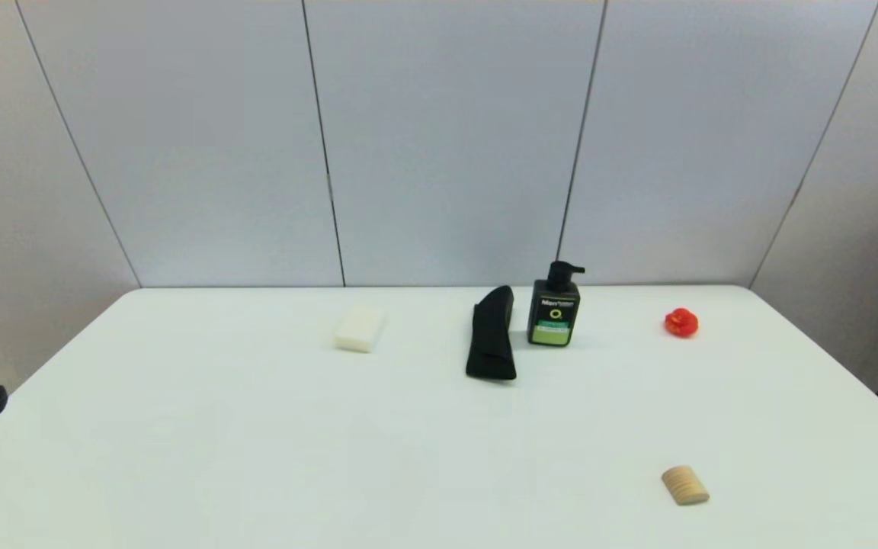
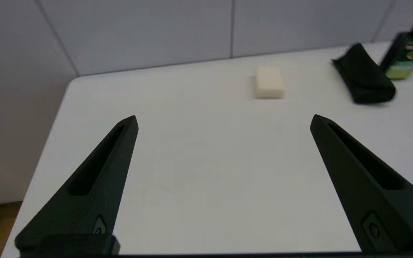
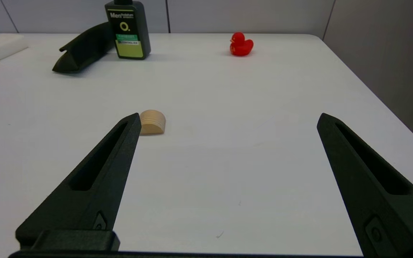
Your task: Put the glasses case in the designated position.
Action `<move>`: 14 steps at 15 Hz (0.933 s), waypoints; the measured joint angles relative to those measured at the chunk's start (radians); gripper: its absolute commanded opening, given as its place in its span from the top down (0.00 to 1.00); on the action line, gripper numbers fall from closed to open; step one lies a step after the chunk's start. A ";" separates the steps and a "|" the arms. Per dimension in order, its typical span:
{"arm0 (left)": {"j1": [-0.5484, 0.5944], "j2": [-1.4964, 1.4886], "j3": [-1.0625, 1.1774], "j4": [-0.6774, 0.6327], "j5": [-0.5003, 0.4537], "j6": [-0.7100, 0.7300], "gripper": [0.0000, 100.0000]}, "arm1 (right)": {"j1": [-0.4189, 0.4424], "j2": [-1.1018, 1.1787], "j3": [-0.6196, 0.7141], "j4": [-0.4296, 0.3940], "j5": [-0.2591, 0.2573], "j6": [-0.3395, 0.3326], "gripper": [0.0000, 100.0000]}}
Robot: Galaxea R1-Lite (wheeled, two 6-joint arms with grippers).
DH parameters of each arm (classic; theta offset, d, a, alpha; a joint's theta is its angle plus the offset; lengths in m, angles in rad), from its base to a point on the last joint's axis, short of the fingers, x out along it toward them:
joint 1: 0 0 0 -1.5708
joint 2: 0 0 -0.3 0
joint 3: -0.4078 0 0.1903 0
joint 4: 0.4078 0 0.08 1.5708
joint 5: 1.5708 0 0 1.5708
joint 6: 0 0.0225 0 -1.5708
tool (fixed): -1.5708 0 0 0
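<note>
The matte black glasses case lies flat near the far middle of the white table, just left of the pump bottle; it also shows in the left wrist view and the right wrist view. My left gripper is open over bare tabletop near the table's front left, far from the case. My right gripper is open too, above the front right of the table, with nothing between its fingers. The designated position carries no mark that I can pick out on the white surface.
A black pump bottle with a green label stands right of the case. A white soap-like block lies to its left. A red rubber duck sits at the far right. A small wooden half-round block lies at the front right.
</note>
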 measured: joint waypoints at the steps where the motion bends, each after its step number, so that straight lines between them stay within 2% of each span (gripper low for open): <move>1: 0.002 -0.037 0.053 -0.027 0.019 -0.005 0.00 | 0.000 0.000 0.000 0.000 0.000 0.000 0.00; 7: 0.056 -0.265 0.322 -0.053 0.044 -0.008 0.00 | 0.000 0.000 0.000 0.000 0.000 0.000 0.00; 10: 0.086 -0.349 0.425 -0.128 0.043 -0.005 0.00 | 0.000 0.000 0.000 0.000 0.000 0.000 0.00; 14: 0.092 -0.443 0.526 -0.153 0.040 -0.001 0.00 | 0.000 0.000 0.000 0.000 0.000 0.001 0.00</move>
